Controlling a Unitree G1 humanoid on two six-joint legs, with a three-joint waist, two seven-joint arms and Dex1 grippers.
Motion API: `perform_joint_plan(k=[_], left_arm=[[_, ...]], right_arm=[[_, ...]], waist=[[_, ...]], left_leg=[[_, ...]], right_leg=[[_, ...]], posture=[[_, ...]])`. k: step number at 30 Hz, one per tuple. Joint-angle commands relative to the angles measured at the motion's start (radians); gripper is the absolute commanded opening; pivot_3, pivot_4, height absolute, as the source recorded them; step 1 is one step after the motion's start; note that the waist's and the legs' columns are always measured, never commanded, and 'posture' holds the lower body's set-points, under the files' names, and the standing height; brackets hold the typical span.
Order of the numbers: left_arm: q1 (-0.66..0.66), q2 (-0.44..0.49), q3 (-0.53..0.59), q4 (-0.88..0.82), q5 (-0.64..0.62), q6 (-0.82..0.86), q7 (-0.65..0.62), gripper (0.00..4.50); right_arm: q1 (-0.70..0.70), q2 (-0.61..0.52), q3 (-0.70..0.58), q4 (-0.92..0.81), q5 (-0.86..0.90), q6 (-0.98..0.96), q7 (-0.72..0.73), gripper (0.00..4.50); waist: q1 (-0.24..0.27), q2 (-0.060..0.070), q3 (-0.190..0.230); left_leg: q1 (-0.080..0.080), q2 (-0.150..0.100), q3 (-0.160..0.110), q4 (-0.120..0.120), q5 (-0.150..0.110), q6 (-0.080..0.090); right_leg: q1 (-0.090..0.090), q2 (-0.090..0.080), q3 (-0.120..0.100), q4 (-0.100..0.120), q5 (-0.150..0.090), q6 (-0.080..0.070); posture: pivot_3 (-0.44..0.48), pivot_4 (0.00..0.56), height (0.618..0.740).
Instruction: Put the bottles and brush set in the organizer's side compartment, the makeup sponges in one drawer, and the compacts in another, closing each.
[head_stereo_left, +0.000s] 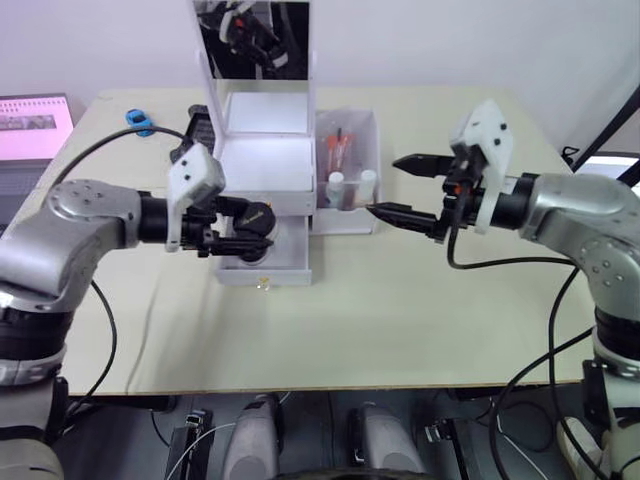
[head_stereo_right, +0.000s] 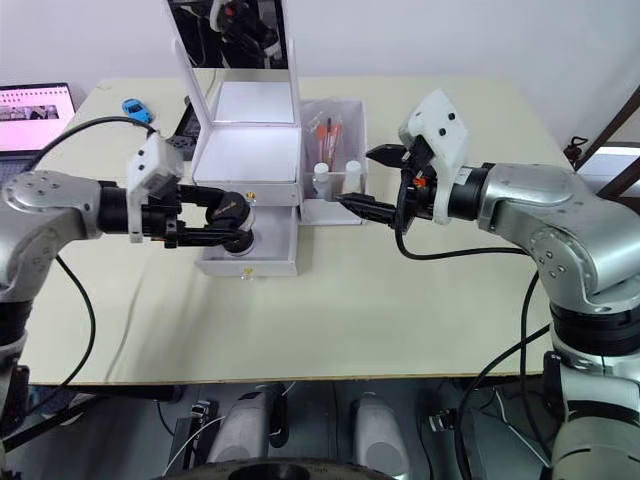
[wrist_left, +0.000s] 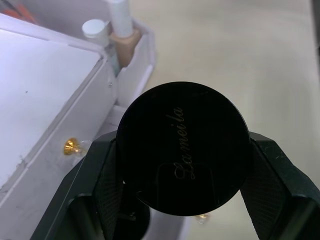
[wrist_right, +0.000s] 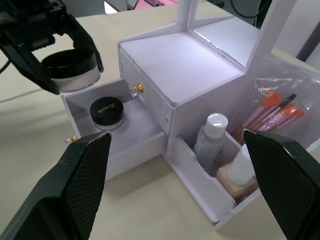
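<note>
The left gripper was clamped by its two black fingers on a round black compact with gold script on its lid, held just above the pulled-out lower drawer of the white plastic organizer with an upright mirror lid. A second round black compact with a gold-lettered lid lay inside that open drawer, below the held one. The upper drawer with a gold knob sat flush in the organizer's body. The right gripper stood with its jaws spread wide and nothing between them, above the beige tabletop just beside the tall, narrow, open-topped side compartment. In that compartment's lower front section stood the clear bottle with a white cap and, next to it, the squat beige bottle with a pale cap. Behind them, in the taller section, leaned the clear plastic sleeve of brushes with orange-pink tips.
</note>
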Motion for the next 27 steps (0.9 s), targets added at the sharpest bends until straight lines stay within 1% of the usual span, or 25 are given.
perform_joint_plan(k=[1,5,16,24,26,27], left_arm=[[0.004,-0.025,-0.043,0.015,0.069,-0.062,0.017,2.67],[-0.001,-0.081,-0.088,0.015,0.109,-0.075,0.037,2.67],[-0.026,-0.155,-0.162,0.081,0.224,-0.109,0.069,2.67],[-0.026,-0.206,-0.174,0.131,0.27,-0.128,0.078,2.67],[-0.028,-0.212,-0.176,0.153,0.282,-0.129,0.08,3.74],[-0.032,-0.217,-0.17,0.159,0.279,-0.12,0.08,4.15]], right_arm=[[0.006,-0.031,-0.049,-0.048,0.014,0.004,-0.003,4.5],[0.008,-0.046,-0.059,-0.066,0.022,0.011,-0.008,4.5],[0.014,-0.059,-0.082,-0.093,0.06,0.035,-0.019,4.5],[0.008,-0.063,-0.094,-0.1,0.077,0.049,-0.039,4.5],[0.007,-0.065,-0.097,-0.101,0.077,0.051,-0.043,4.5],[0.008,-0.065,-0.1,-0.104,0.08,0.054,-0.045,4.5]], waist=[[0.0,0.0,0.0],[0.002,0.0,0.0],[0.0,0.0,0.0],[0.001,0.0,0.0],[0.001,0.0,0.0],[0.001,0.0,0.0]], left_leg=[[0.0,0.0,0.0,0.0,0.0,0.0],[0.0,0.0,0.001,0.001,0.0,0.0],[0.0,0.0,0.0,0.001,0.0,0.0],[0.0,0.0,0.0,0.001,0.0,0.0],[0.0,0.0,0.0,0.001,0.0,0.0],[0.0,0.0,0.0,0.001,0.0,0.0]], right_leg=[[0.0,0.0,0.0,0.0,0.0,0.0],[0.0,0.0,0.001,0.0,0.0,0.0],[0.0,0.0,0.001,0.0,0.0,0.0],[0.0,0.0,0.001,0.0,0.0,0.0],[0.0,0.0,0.001,0.0,0.0,0.0],[0.0,0.0,0.001,0.0,0.0,0.0]], posture=[[0.0,0.15,0.74],[0.0,0.15,0.74],[0.0,0.15,0.74],[0.0,0.15,0.74],[0.0,0.15,0.74],[0.0,0.15,0.74]])
